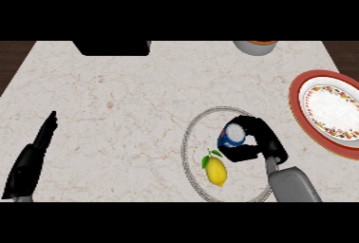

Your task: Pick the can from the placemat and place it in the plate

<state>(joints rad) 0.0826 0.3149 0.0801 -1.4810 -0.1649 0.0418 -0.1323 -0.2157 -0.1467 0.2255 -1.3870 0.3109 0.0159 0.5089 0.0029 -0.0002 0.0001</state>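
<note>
Blue with a silver top, the small can (232,135) sits inside the round, pale, grey-rimmed placemat (191,142) at lower centre, the black right hand (258,140) curled round it. A yellow lemon (216,171) lies just below. The red-rimmed, patterned plate (306,102) is at the right edge. The left hand (29,161) rests straight-fingered at lower left.
</note>
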